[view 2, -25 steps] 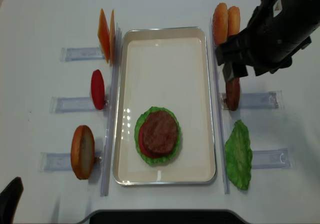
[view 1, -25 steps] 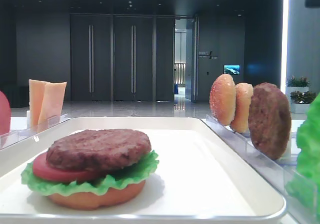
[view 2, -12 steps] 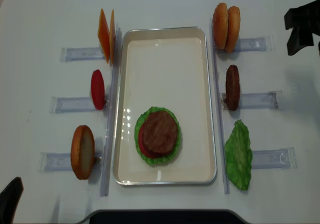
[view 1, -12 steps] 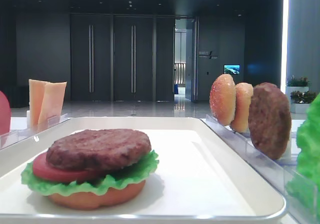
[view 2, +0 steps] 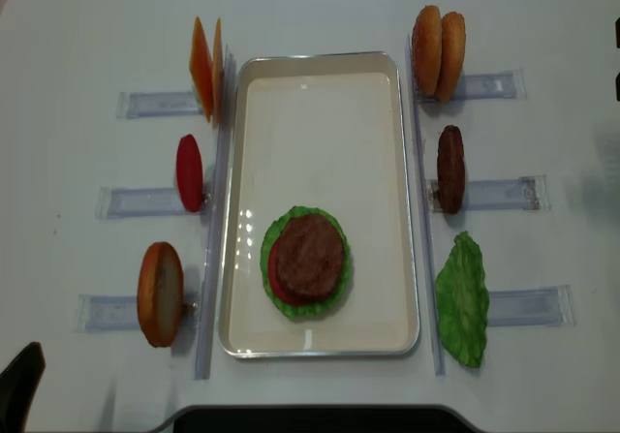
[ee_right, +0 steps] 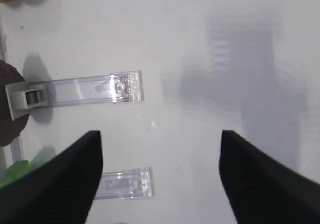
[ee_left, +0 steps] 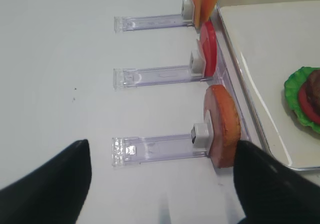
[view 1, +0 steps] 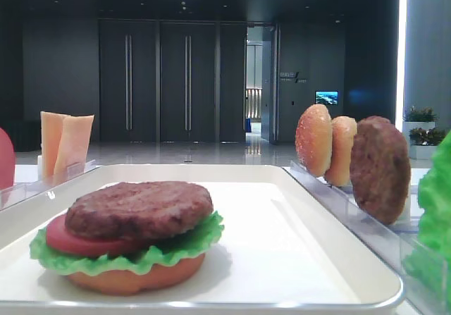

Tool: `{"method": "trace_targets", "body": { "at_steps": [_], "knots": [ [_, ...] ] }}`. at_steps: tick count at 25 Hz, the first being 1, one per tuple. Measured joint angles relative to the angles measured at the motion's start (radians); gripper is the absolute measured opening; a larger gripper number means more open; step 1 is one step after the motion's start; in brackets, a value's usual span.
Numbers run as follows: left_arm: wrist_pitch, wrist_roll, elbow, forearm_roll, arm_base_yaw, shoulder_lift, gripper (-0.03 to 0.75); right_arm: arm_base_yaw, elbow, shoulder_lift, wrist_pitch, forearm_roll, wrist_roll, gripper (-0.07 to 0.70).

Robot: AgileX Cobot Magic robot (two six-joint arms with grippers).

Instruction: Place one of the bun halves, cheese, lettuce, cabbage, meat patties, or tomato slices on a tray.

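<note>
Meat patty (view 2: 310, 256) tops the stack on the tray (view 2: 320, 113) (lettuce (view 2: 279, 241) beneath).

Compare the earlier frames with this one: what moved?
The right arm pulled back from above the upright patty and buns, rightward, until only a sliver shows at the overhead view's edge. Its jaws stand apart over bare table, holding nothing. The stacked burger, tray and all holders stayed put.

Both wrist views show matte black fingers (ee_right: 55, 184), broad, wedge-shaped and smooth, with no visible markings, screws or cables; the left pair (ee_left: 45, 184) looks alike
</note>
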Motion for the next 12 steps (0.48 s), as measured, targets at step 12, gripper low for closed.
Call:
{"method": "trace_targets", "body": {
  "at_steps": [12],
  "knots": [
    [0.0,0.0,0.0,0.0,0.0,0.0,0.692,-0.002,0.139,-0.249,0.0,0.003,-0.03,0.473]
  ]
}}
